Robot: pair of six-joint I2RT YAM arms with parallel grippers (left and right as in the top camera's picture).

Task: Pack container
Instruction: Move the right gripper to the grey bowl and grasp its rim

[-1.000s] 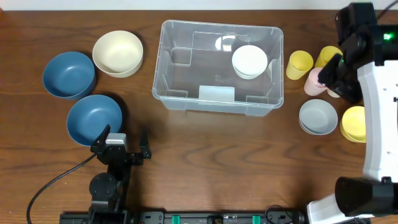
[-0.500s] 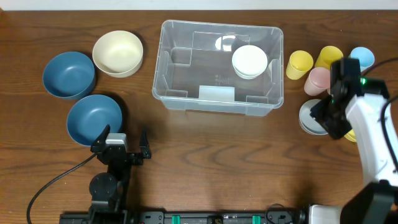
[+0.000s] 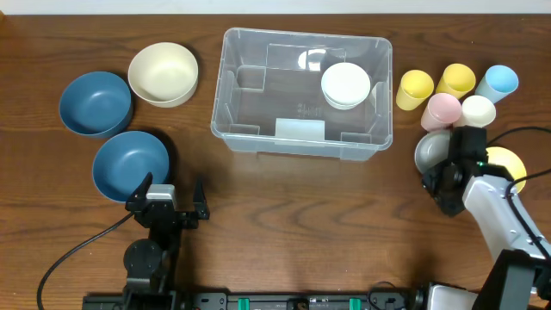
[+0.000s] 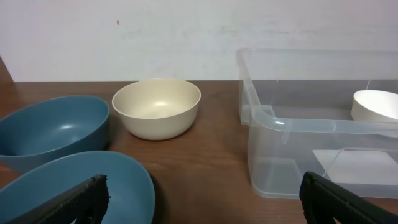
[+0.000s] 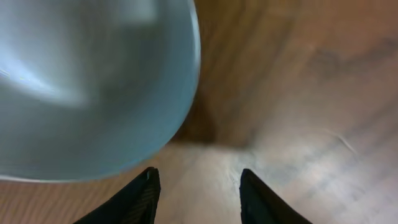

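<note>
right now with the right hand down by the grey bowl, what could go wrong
The right hand sits open over bare table, beside the grey bowl rather than astride its rim, so closing could miss or only nudge it. The yellow bowl and pink cup stand close; a lift might knock them.

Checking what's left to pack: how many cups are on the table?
5, all right of the container: yellow cup beside it, second yellow cup behind, then blue cup, pink cup, white cup. The arm may hide others.
</note>
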